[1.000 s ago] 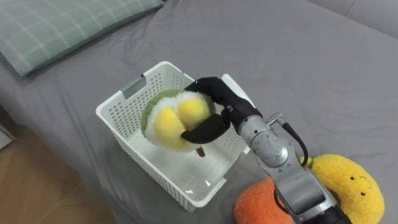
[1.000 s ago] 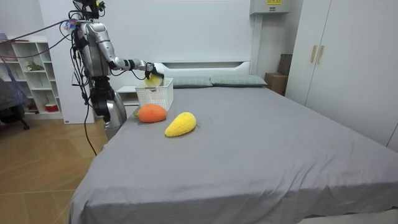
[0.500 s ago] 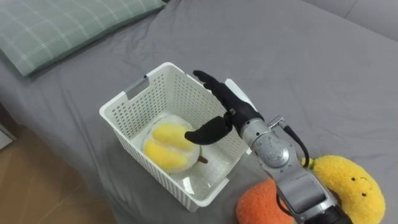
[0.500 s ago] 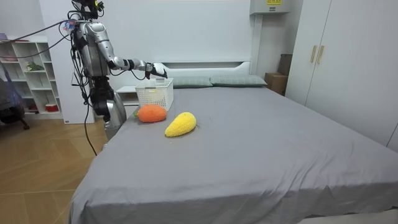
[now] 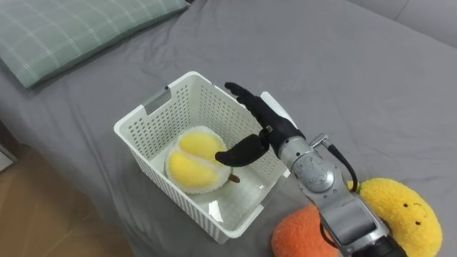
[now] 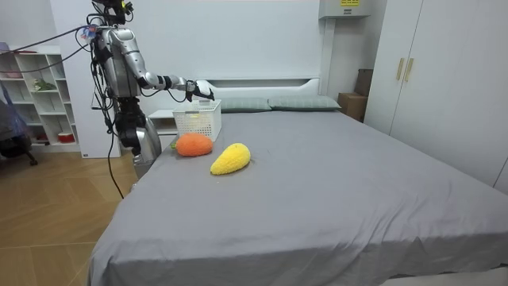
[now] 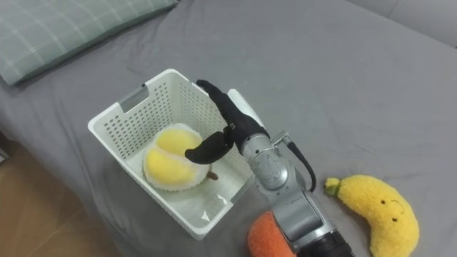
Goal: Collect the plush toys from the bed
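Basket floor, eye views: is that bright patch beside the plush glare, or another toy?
Left eye view: the bright patch on the basket floor looks like sheen on bare plastic, not a toy; the yellow plush lies beside it. Right eye view: same sheen; the open right hand above casts no strong shadow. Room view: soft, even light across the bed.

A round yellow plush toy (image 5: 191, 163) with a pale fuzzy rim lies cleft side up in the bottom of the white perforated basket (image 5: 152, 108), in the half nearer the bed's side edge. The basket stands upright on the grey bed (image 5: 343, 78), close to that side edge and toward the head end. An orange plush toy (image 5: 298, 235) and a yellow banana-shaped plush toy (image 5: 400, 210) with a stitched face lie on the bed just past the basket, near each other, with the orange one closer to the side edge.
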Controlling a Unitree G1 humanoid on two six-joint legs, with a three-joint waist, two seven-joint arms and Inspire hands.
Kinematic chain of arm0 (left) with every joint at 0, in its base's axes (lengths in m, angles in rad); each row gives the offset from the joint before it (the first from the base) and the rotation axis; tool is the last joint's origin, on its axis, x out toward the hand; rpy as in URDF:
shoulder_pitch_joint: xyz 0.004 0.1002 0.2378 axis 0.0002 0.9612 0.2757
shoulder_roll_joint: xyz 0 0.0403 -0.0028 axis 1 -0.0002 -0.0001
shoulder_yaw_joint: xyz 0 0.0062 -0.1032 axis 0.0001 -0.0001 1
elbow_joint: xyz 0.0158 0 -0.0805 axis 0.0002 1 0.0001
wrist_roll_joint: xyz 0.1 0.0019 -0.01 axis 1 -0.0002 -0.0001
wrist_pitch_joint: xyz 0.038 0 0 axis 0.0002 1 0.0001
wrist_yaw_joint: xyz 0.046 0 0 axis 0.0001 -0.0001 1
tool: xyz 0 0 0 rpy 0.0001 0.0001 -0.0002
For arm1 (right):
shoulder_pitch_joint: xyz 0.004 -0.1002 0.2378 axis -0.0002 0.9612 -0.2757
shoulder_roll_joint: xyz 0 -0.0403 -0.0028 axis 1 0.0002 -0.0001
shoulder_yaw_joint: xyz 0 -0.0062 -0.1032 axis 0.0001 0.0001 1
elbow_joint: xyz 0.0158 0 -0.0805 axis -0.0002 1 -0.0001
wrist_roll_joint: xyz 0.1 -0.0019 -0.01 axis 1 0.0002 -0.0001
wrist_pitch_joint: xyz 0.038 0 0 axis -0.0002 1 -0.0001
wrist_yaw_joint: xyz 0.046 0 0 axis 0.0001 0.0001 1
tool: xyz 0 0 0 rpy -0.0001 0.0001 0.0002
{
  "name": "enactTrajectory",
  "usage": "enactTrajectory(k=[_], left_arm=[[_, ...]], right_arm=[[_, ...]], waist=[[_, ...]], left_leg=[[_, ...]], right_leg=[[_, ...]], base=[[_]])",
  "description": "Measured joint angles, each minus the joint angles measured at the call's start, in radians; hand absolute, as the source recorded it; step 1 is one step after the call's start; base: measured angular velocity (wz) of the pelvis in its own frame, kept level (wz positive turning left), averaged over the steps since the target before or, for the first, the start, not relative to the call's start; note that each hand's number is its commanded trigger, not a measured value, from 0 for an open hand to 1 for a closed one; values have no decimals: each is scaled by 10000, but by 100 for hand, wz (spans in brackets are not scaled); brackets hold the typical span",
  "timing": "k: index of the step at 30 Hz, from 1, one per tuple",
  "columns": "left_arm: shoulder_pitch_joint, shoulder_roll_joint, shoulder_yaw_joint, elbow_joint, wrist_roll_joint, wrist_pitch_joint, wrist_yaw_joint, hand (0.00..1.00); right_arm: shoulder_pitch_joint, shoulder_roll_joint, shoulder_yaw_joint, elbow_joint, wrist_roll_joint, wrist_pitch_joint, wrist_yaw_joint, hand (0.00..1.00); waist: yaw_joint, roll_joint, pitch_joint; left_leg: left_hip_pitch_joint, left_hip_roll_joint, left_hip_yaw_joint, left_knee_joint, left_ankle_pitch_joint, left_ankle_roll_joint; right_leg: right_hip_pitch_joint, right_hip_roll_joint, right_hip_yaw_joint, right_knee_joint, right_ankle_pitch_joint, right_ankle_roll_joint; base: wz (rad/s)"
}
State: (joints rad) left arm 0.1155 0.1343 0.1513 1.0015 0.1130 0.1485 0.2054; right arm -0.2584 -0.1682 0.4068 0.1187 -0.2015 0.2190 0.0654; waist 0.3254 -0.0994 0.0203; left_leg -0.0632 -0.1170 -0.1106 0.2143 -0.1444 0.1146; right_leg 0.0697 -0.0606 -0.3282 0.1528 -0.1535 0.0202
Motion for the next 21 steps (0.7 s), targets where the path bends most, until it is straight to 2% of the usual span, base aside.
enactTrajectory(k=[5,8,11,14,17,19,21], left_arm=[[-10,-13,2,-50,-15,0,58,0],[-14,-13,3,-141,-14,-8,114,0],[131,0,16,-90,-28,-63,114,0],[291,-2,136,-70,-15,-142,114,0],[351,-85,431,-53,2,-240,214,0],[446,-96,414,-55,-10,-269,301,0],[482,-95,415,-54,-27,-265,313,0]], right_arm=[[0,-3,-233,142,377,-19,-393,0],[4,11,-663,141,557,-46,-732,0],[68,3,-1168,138,787,-285,-1103,0],[146,-46,-1799,138,927,-537,-1690,0],[266,-373,-2384,140,1409,-801,-2184,0],[363,-553,-2623,139,1556,-913,-2564,0],[507,-641,-2744,150,1546,-997,-2684,0]], waist=[[-219,-8,-6],[-351,-2,-3],[-474,0,-5],[-757,14,-27],[-803,66,-42],[-989,154,-96],[-1127,219,-112]], left_leg=[[-26,-1,-1,43,6,11],[11,8,73,22,5,14],[193,43,267,-94,15,34],[239,50,358,-100,14,52],[255,90,554,-100,-8,87],[248,99,621,-94,-28,117],[310,115,742,-108,-40,134]], right_leg=[[2,-57,-11,1,1,2],[-6,-65,65,2,2,7],[22,-43,326,17,7,18],[19,-25,460,21,19,37],[-13,-49,584,0,40,68],[-44,-26,773,4,58,93],[-30,-14,862,0,64,101]], base=[[1],[-8],[-23],[-11],[-15],[-9],[-15]])
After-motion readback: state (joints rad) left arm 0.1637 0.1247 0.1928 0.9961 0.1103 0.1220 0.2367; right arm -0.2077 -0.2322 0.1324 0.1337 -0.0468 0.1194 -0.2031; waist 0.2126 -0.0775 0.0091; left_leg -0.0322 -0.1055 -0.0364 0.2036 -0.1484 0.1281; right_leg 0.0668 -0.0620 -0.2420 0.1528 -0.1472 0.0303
